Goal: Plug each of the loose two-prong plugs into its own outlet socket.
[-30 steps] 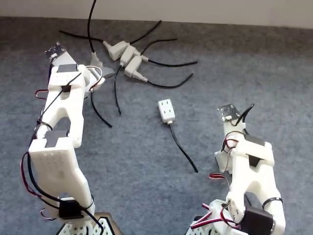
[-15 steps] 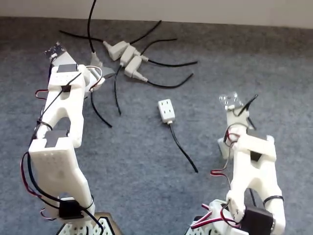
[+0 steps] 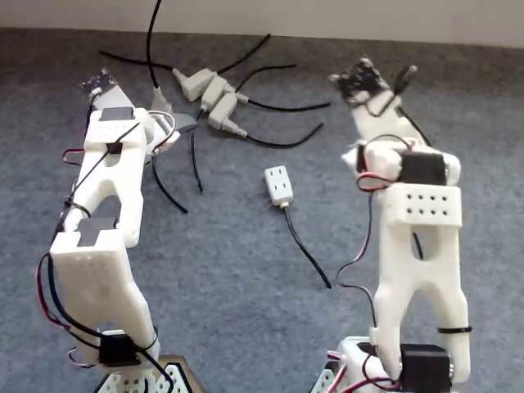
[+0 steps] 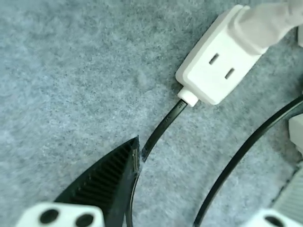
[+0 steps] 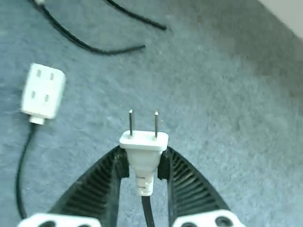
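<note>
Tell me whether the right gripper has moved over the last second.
Yes. In the high view the right gripper, shut on a plug, swung away from its base, past the lone outlet block.

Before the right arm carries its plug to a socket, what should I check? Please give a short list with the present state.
1. Plug gripped by right tool: ok, clamped on both sides.
2. Prongs straight and uncovered: ok.
3. Loose socket free of plugs: ok.
4. Prongs lined up with that socket: not ok, it lies off to one side.
5. Left tool steadying that socket: not ok, it is at another socket.
</note>
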{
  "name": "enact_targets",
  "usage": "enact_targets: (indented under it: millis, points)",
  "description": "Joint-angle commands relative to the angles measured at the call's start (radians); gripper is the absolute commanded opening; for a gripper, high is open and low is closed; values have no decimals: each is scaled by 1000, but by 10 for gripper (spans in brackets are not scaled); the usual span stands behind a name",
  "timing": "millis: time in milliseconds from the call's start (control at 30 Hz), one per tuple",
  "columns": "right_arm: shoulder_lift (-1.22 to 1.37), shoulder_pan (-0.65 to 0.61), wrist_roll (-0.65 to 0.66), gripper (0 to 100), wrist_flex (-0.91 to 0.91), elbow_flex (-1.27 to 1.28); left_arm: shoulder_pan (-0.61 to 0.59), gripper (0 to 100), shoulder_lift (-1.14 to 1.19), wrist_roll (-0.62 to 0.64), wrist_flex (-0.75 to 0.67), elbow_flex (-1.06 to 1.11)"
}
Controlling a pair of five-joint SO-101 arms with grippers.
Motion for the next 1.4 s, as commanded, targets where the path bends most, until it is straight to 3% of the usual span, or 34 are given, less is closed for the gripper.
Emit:
enact_targets:
  millis: [0, 133, 267, 500, 667, 967, 1133, 1300, 1367]
  points:
    - [-27, -171, -21, 12, 165, -203, 19, 460, -24, 2, -5, -15]
    - [-27, -326, -118, 12, 291, -334, 24, 460, -94, 2, 37, -4]
    - [-27, -392, -127, 12, 375, -438, 28, 460, -222, 2, 129, 50]
    - [-76, -484, -127, 12, 527, -538, 85, 460, -483, 0, 8, 341]
    - [-286, -499, -123, 12, 490, -414, 120, 460, -690, 0, -184, 590]
    - [-564, -475, -126, 12, 200, 209, 219, 460, -984, 9, -534, 943]
    - [-565, -426, -129, 12, 54, 404, 302, 460, -1138, 6, -752, 1118]
    - [-475, -423, -224, 12, -8, 432, 361, 460, -1274, -2, -987, 1300]
    - [-418, -423, -253, 12, -38, 430, 395, 460, -1323, -61, -1065, 1376]
